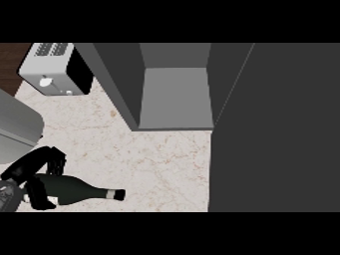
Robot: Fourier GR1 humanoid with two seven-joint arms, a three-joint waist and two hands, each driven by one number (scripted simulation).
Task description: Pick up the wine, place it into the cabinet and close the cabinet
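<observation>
Wine (pixel 84 190), a dark bottle, lies on its side on the marble counter (pixel 158 159), well in front of the cabinet (pixel 174 94) and off to that cabinet's left. Its neck and cap point toward the right, and its wider body sits under the left hand (pixel 36 172). That black hand comes in at the lower left, its fingers and thumb curled round the bottle's body, so the hand has the wine in its hold while the bottle is low over the counter or resting on it; which of the two cannot be told. The cabinet stands open, showing a pale grey inner floor and dark walls. Its door (pixel 283 129) is a broad dark panel swung out to the cabinet's right, reaching down toward the near edge. A white toaster (pixel 55 69) stands to the cabinet's left, near the back of the counter. A grey rounded object stands in front of the toaster, left of the cabinet. The right hand does not show.
</observation>
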